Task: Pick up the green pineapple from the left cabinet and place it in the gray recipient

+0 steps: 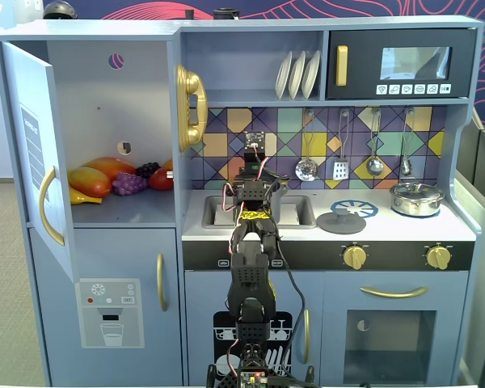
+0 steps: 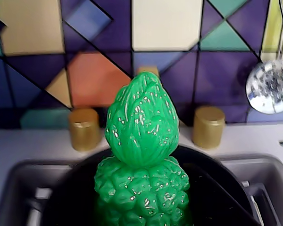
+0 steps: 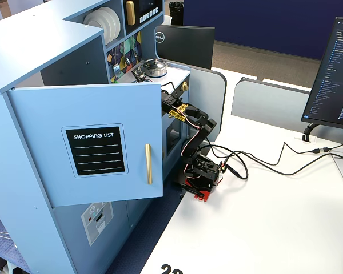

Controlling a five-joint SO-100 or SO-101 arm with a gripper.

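1. Wrist view: green pineapple upright over the gray recipient in the sink.
2. Tool grip hidden; cannot tell.
3. Step: placing. Next: lower, release.

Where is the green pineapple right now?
In the wrist view the green pineapple stands upright at centre, over the dark gray pot in the sink, in front of two gold tap knobs.
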